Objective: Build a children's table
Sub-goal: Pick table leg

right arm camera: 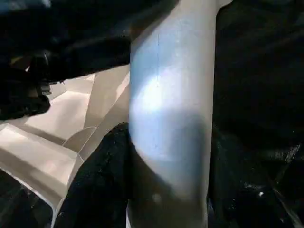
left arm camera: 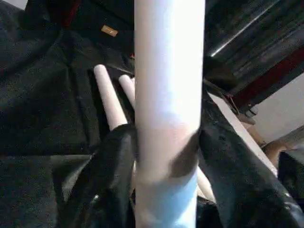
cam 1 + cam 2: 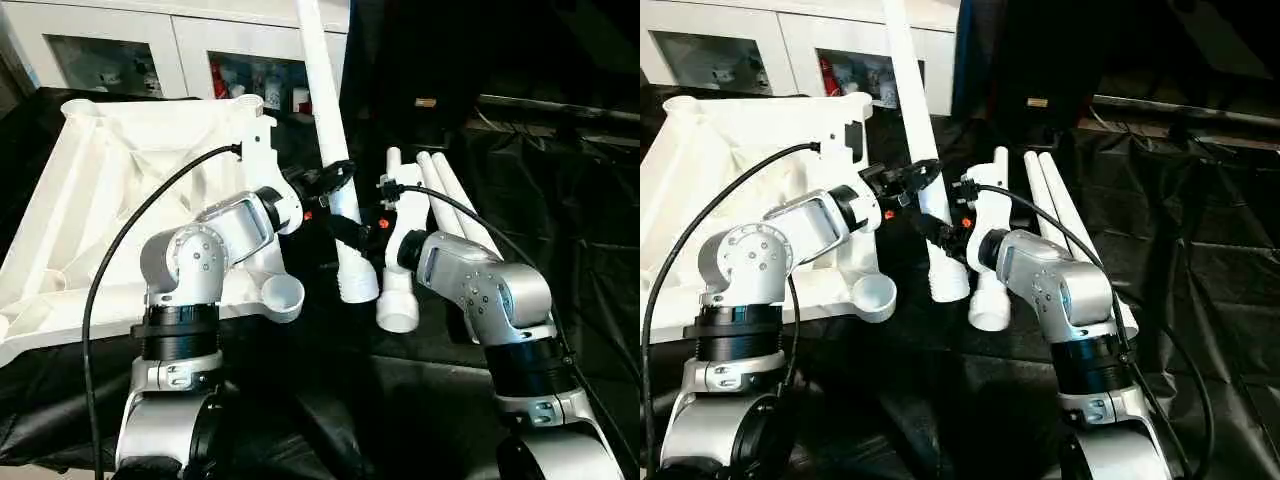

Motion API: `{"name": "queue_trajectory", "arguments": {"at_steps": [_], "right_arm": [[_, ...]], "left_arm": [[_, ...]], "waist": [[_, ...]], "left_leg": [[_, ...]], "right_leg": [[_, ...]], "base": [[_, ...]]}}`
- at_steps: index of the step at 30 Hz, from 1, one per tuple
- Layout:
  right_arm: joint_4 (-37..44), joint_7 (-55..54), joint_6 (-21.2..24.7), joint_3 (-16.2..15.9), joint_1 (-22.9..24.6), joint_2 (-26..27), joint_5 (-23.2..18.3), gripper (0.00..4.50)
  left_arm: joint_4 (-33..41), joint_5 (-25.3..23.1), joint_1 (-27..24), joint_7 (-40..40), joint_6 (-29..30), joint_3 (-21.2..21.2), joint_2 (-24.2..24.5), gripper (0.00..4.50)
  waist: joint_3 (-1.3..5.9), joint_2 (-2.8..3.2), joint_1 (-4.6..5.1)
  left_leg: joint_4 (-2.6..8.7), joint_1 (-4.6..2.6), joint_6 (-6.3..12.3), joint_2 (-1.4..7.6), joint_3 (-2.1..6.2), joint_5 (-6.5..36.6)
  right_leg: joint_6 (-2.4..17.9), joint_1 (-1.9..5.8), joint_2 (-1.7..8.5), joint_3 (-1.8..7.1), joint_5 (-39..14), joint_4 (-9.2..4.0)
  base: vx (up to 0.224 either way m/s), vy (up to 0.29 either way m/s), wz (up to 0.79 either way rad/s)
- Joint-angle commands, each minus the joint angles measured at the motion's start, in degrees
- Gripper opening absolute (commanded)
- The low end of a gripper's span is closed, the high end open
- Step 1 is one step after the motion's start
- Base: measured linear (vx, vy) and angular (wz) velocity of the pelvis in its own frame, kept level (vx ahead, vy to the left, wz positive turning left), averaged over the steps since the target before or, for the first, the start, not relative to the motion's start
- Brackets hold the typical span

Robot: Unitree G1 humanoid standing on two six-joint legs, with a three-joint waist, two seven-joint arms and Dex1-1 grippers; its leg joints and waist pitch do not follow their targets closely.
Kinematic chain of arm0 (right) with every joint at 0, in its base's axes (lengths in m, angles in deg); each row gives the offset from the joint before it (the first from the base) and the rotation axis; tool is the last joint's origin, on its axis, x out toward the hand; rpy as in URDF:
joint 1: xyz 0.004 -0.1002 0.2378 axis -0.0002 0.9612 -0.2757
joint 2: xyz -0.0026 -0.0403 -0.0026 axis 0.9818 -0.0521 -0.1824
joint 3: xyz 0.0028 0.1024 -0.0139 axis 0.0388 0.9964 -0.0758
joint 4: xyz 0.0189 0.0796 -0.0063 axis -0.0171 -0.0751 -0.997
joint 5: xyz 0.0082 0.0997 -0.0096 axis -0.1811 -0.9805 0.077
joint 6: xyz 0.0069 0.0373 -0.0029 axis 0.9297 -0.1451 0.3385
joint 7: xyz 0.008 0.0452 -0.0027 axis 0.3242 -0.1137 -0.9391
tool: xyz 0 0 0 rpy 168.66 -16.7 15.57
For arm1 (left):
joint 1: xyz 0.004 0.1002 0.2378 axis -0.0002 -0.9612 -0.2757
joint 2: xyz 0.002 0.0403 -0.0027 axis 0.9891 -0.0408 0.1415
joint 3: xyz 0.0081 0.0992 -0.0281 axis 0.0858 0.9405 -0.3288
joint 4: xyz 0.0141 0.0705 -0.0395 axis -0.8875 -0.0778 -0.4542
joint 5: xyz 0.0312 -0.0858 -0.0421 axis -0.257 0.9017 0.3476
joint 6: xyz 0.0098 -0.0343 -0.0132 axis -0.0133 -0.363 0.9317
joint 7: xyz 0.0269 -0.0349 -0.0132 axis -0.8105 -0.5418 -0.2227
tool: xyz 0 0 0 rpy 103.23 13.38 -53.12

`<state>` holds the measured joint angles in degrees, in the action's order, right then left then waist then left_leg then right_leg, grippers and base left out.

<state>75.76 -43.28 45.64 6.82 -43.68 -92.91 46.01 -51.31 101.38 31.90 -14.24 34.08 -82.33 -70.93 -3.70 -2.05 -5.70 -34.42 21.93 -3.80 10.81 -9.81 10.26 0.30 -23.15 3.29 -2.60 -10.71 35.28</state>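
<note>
The white tabletop [image 3: 100, 200] lies upside down at the left, ribs up, with a round corner socket [image 3: 285, 295] at its near right corner. One long white leg [image 3: 325, 90] stands tilted in the middle, its lower end [image 3: 358, 283] just right of that socket. My left gripper [image 3: 337, 185] is shut on this leg; in the left wrist view both fingers [image 2: 114, 161] press the leg [image 2: 168, 95]. My right gripper [image 3: 350, 232] is shut on the same leg lower down; the right wrist view has the leg [image 1: 171, 118] between its fingers [image 1: 102, 175].
Another leg [image 3: 398, 300] lies under my right wrist, and more legs [image 3: 445, 205] lie beside it on the black cloth [image 3: 570, 250]. A white cabinet with glass doors [image 3: 130, 60] stands behind the tabletop. A black cable [image 3: 110, 270] loops over my left forearm.
</note>
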Motion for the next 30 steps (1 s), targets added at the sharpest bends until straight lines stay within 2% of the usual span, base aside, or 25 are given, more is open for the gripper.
{"name": "queue_trajectory", "arguments": {"at_steps": [1, 5, 6, 8, 9, 12, 13, 16, 17, 18, 19, 20, 21, 25, 28, 30], "right_arm": [[1.05, 1.51, -0.82, -1.53, -1.49, -0.1, 0.4, 1.82], [2.05, 3.26, -0.65, -2.63, -1.58, -0.61, 0.12, 1.82], [2.16, 3.54, -0.58, -2.78, -1.56, -0.67, 0.03, 1.82], [2.34, 4.0, -0.52, -3.13, -1.5, -0.73, -0.01, 1.82], [2.37, 4.21, -0.58, -3.46, -1.41, -0.66, 0.07, 1.82], [2.23, 4.4, -0.67, -3.63, -1.43, -0.61, 0.19, 1.82], [2.01, 4.57, -0.78, -3.66, -1.51, -0.54, 0.29, 1.82], [1.88, 4.62, -0.94, -3.84, -1.56, -0.42, 0.38, 1.82], [1.81, 4.65, -0.99, -3.88, -1.6, -0.45, 0.41, 1.82], [1.81, 4.65, -0.99, -3.88, -1.6, -0.45, 0.41, 1.82], [1.55, 4.83, -1.07, -3.73, -1.81, -0.41, 0.67, 1.82], [1.46, 4.91, -1.08, -3.64, -1.88, -0.36, 0.82, 1.82], [1.36, 4.94, -1.12, -3.57, -1.96, -0.32, 0.94, 1.82], [1.33, 4.94, -1.2, -3.41, -1.9, -0.39, 1.15, 1.82], [1.23, 5.06, -1.33, -3.38, -1.83, -0.53, 1.36, 1.82], [1.16, 5.05, -1.43, -3.43, -1.82, -0.61, 1.56, 1.82]], "left_arm": [[0.66, 0.11, -0.33, -1.2, -0.27, 2.45, -0.78, 2.06], [0.13, 0.6, -0.24, -2.19, -1.74, 2.1, -1.49, 1.88], [0.21, 0.7, -0.3, -2.48, -2.07, 2.09, -1.6, 1.85], [0.46, 1.09, -0.49, -2.76, -2.31, 1.87, -1.87, 1.85], [1.14, 1.5, -0.98, -3.23, -2.23, 1.93, -1.9, 1.84], [1.57, 1.22, -1.25, -3.63, -2.41, 2.55, -1.59, 1.83], [1.77, 1.75, -1.37, -4.31, -1.65, 2.87, -1.4, 2.39], [2.52, 2.4, -1.63, -4.6, -0.5, 3.18, -1.4, 2.59], [2.41, 1.92, -1.6, -4.43, -0.69, 3.48, -1.31, 2.88], [2.41, 1.92, -1.6, -4.43, -0.69, 3.48, -1.31, 2.97], [1.48, 1.15, -1.25, -4.07, -1.62, 3.41, -1.37, 2.97], [1.1, 0.96, -1.12, -3.94, -2.05, 3.25, -1.42, 3.01], [0.53, 0.89, -0.86, -3.44, -2.51, 2.65, -1.6, 2.72], [-1.52, 0.18, 0.14, -1.33, -3.73, 0.31, -1.75, 2.65], [-2.02, 0.34, 0.71, -1.01, -4.99, -1.28, -1.63, 2.18], [-1.84, 0.24, 0.71, -1.35, -5.6, -1.2, -1.25, 2.27]], "waist": [[4.47, -0.38, 0.08], [4.48, -0.51, 0.09], [4.48, -0.7, 0.12], [4.46, -0.63, 0.17], [4.43, -0.89, 0.24], [4.44, -0.86, 0.36], [4.47, -0.97, 0.43], [4.47, -0.74, 0.51], [4.45, -0.87, 0.55], [4.46, -0.94, 0.53], [4.44, -0.72, 0.49], [4.46, -0.86, 0.51], [4.48, -0.77, 0.51], [4.55, -0.84, 0.48], [4.5, -0.94, 0.52], [4.46, -0.89, 0.47]], "left_leg": [[3.58, -0.91, -0.18, 1.71, 0.22, 3.17], [3.59, -0.99, -0.13, 1.79, 0.23, 3.11], [3.59, -1.0, -0.09, 1.79, 0.21, 3.1], [3.61, -0.94, -0.28, 1.77, 0.22, 3.5], [3.64, -0.94, -0.29, 1.76, 0.2, 3.74], [3.69, -0.91, -0.46, 1.83, 0.29, 3.93], [3.66, -0.96, -0.5, 1.83, 0.25, 3.99], [3.67, -1.01, -0.68, 1.88, 0.3, 4.14], [3.67, -0.99, -0.62, 1.85, 0.29, 4.22], [3.66, -0.99, -0.57, 1.84, 0.28, 4.22], [3.66, -1.1, -0.58, 1.88, 0.28, 4.26], [3.67, -1.02, -0.57, 1.84, 0.28, 4.13], [3.64, -1.0, -0.55, 1.83, 0.28, 4.07], [3.65, -1.0, -0.5, 1.83, 0.35, 3.95], [3.67, -1.01, -0.52, 1.84, 0.32, 4.37], [3.71, -1.03, -0.62, 1.87, 0.36, 4.87]], "right_leg": [[9.47, 3.49, 4.05, 2.47, -3.09, -3.25], [9.54, 3.44, 4.05, 2.44, -3.0, -3.25], [9.52, 3.44, 4.02, 2.43, -2.99, -3.26], [9.43, 3.45, 4.06, 2.43, -3.4, -3.28], [9.4, 3.43, 4.05, 2.43, -3.69, -3.35], [9.37, 3.46, 4.13, 2.4, -4.21, -3.31], [9.34, 3.41, 4.11, 2.4, -4.17, -3.35], [9.49, 3.37, 4.08, 2.39, -3.72, -3.21], [9.52, 3.37, 4.07, 2.4, -3.52, -3.29], [9.55, 3.4, 4.07, 2.41, -3.45, -3.29], [9.71, 3.3, 4.09, 2.44, -3.42, -3.28], [9.73, 3.39, 4.03, 2.43, -3.2, -3.27], [9.83, 3.42, 4.03, 2.43, -2.89, -3.24], [9.87, 3.53, 4.08, 2.41, -2.6, -3.2], [10.04, 3.49, 4.1, 2.4, -3.16, -3.32], [9.79, 3.45, 4.16, 2.41, -4.07, -3.38]], "base": [[0.0, 0.0, 0.0], [0.0, 0.0, 0.0], [0.0, 0.0, 0.0], [0.0, 0.0, 0.0], [0.0, 0.0, 0.0], [0.0, 0.0, 0.0], [0.0, 0.0, 0.0], [0.0, 0.0, 0.0], [0.0, 0.0, 0.0], [0.0, 0.0, 0.0], [0.0, 0.0, 0.0], [0.0, 0.0, 0.0], [0.0, 0.0, 0.0], [0.0, 0.0, 0.0], [0.0, 0.0, 0.0], [0.0, 0.0, 0.0]]}}
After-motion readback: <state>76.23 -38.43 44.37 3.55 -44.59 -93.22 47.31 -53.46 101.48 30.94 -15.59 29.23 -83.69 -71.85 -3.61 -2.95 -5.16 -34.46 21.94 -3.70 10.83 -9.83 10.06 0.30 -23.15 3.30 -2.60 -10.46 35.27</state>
